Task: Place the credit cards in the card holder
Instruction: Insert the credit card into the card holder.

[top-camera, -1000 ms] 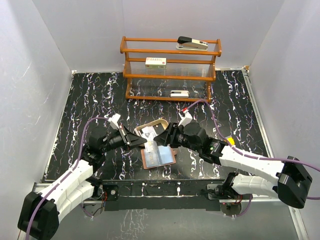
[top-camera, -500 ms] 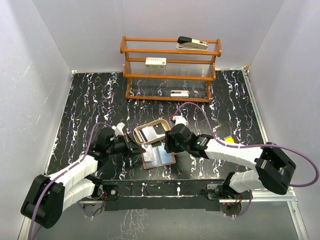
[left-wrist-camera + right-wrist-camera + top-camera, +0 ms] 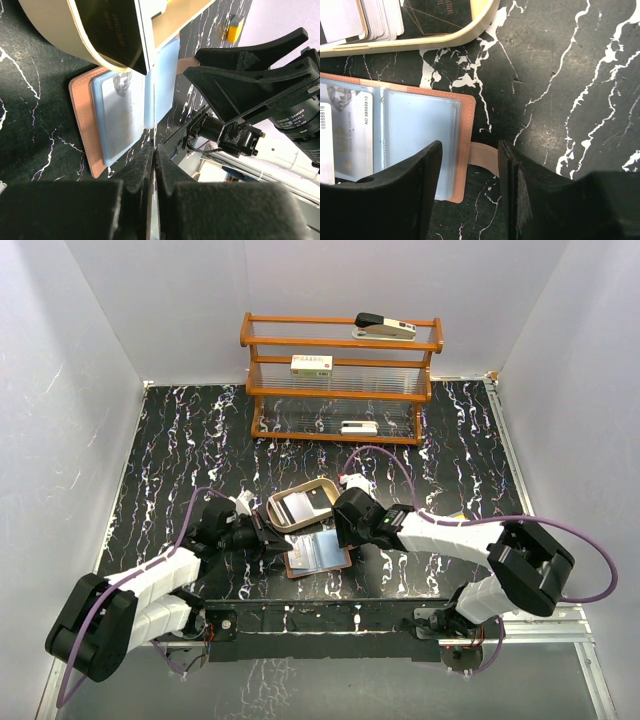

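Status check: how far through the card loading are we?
Early, by the look of it.
Done: one silvery VIP-printed card sits in a pocket of the open card holder.
In hand: the left gripper is shut on an edge-on card at the holder's pockets. The right gripper is open, straddling the strap tab.
Left: a stack of cards and a dark card lie in the tan tray.
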You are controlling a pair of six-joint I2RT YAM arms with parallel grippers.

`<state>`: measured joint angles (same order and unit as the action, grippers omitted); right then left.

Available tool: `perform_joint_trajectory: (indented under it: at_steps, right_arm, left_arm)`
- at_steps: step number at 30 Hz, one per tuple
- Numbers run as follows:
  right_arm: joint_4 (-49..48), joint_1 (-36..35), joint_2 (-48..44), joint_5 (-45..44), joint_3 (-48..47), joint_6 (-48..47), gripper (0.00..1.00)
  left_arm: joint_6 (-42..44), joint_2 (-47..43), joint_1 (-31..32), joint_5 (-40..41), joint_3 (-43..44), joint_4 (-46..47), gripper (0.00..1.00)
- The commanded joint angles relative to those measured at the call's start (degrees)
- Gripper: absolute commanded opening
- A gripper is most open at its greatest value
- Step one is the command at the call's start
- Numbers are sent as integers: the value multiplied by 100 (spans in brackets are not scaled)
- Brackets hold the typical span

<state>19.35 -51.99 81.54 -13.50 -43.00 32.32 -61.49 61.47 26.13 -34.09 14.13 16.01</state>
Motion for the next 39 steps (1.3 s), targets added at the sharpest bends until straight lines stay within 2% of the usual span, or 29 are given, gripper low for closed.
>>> perform_joint_trajectory:
  at_steps: [1,5,16,20,30,39]
  right_arm:
    - [-557,31,94,296,62,-231,45]
    - [-763,31,221,638,144,-243,37]
    - [-1335,22,266,1206,593,52,24]
    - [-1206,13,121,1002,677,160,17]
    - [-1229,13,-12,997,806,256,15]
    - [-1364,4,-77,949,911,393,15]
  left_arm:
    - [119,-21,65,95,66,-146,0]
    - [225,-17,75,99,52,-298,0]
    - [288,83,251,39,89,-422,0]
    - [294,184,291,4,164,-428,0]
    - [-37,329,344,-105,24,390,0]
    - [23,489,374,67,20,443,0]
